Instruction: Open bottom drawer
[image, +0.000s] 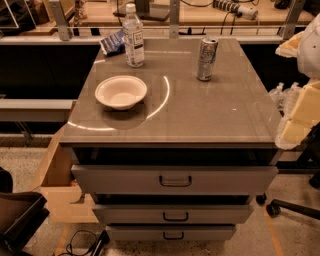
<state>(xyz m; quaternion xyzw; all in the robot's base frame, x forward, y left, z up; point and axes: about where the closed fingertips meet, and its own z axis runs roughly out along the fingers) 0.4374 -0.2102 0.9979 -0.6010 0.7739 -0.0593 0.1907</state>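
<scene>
The grey cabinet (200, 115) has three drawer fronts facing me. The bottom drawer (210, 233) is the lowest and narrowest front, with a small dark loop handle (173, 235); it looks pushed in, and none of its inside shows. Above it are the mid-sized front (220, 214) and the biggest front (115, 179). My pale arm with the gripper (299, 120) hangs at the right edge of the view, beside the cabinet top's right side, well above and to the right of the bottom drawer and touching none of the drawers.
On the cabinet top stand a white bowl (121, 92), a water bottle (133, 36), a can (207, 58) and a blue packet (111, 44). A cardboard box (55, 175) is on the left, a dark chair (17, 220) at bottom left, cables (85, 242) lie on the floor, and chair castors (272, 207) are on the right.
</scene>
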